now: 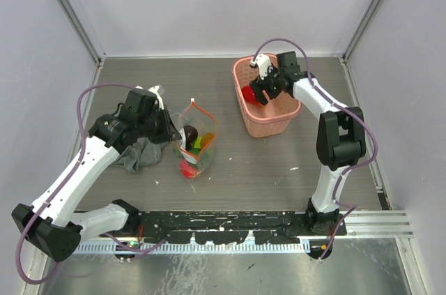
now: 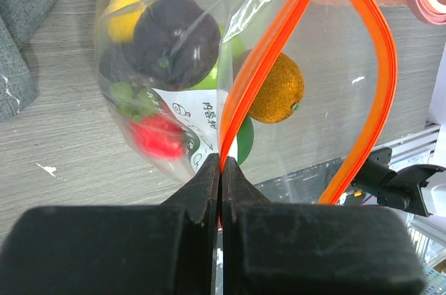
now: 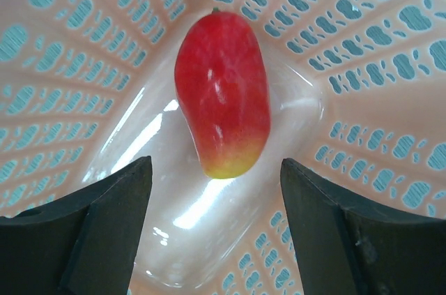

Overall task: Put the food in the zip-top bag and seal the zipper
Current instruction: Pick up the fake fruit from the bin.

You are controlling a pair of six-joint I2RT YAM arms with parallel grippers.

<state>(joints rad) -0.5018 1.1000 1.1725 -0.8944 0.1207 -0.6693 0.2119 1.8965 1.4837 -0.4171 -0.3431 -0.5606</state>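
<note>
Left claw (image 2: 221, 166): jaws fully closed, pinching the zipper (image 2: 268, 51) at one side of the mouth, the orange strip running up and away from the fingertips. The other orange lip bows out to the right, so the mouth of the zip-top bag (image 2: 327, 65) gapes open, not sealed. The bag sits on the worktop (image 1: 265, 162) left of centre, just beside the grey cloth (image 1: 139, 154), which lies under the left arm's wrist. Already inside the bag: a dark purple round fruit (image 2: 174, 40), a yellow fruit (image 2: 129, 5) behind it, an orange (image 2: 277, 89), a red piece (image 2: 159, 136) low down, plus some green bits I can't identify through the crinkled plastic. Right claw (image 3: 214, 162): jaws wide open, nothing gripped, reaching down into the pink basket (image 1: 268, 117) at the far right of the worktop, well apart from the bag. A red mango-shaped fruit (image 3: 223, 93) with a yellow tip lies on the basket floor; its yellow end points toward the gap between the fingers, with clear space on both sides, no contact visible. Basket walls are perforated, and it holds only that one fruit as far as the wrist view shows.
</note>
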